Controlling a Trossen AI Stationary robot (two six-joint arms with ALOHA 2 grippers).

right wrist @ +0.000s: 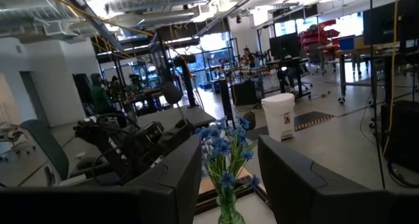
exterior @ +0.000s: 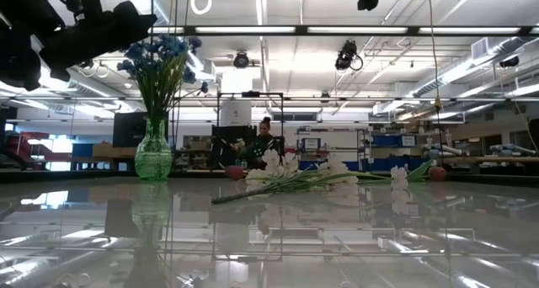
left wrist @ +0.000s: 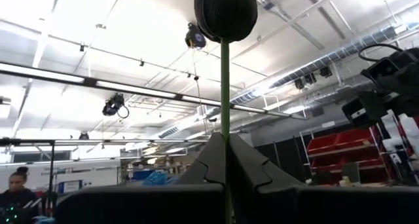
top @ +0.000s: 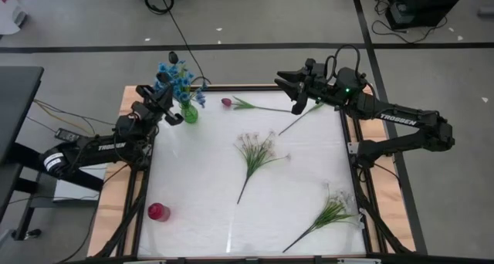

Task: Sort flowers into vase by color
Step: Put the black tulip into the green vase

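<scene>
My left gripper (top: 166,98) is beside the green glass vase (top: 189,112) with its blue clusters (exterior: 160,56), shut on the blackish bud's stem. The bud (left wrist: 226,11) stands above the fingers and also shows in the high view (top: 173,57) and the right wrist view (right wrist: 171,92). My right gripper (top: 297,93) hangs open over the table's far edge, touching nothing. A pink-red tulip bud (top: 226,103) lies on its side on the table. Another stem (top: 301,117) and two white sprigs (top: 255,152) (top: 328,212) also lie flat. My left gripper pinches the blackish bud's thin green stem (left wrist: 225,129) between its two shut fingers (left wrist: 258,168). The fingers point upward and the stem runs along them, out past their tips. The flower is lifted clear of the table, upright, bud at the top.
A small pink-red vase (top: 158,211) stands near the table's near left corner. The green vase (exterior: 153,157) stands at the far left corner, close under my left arm (exterior: 67,31). A person (exterior: 264,141) sits in the room beyond the table.
</scene>
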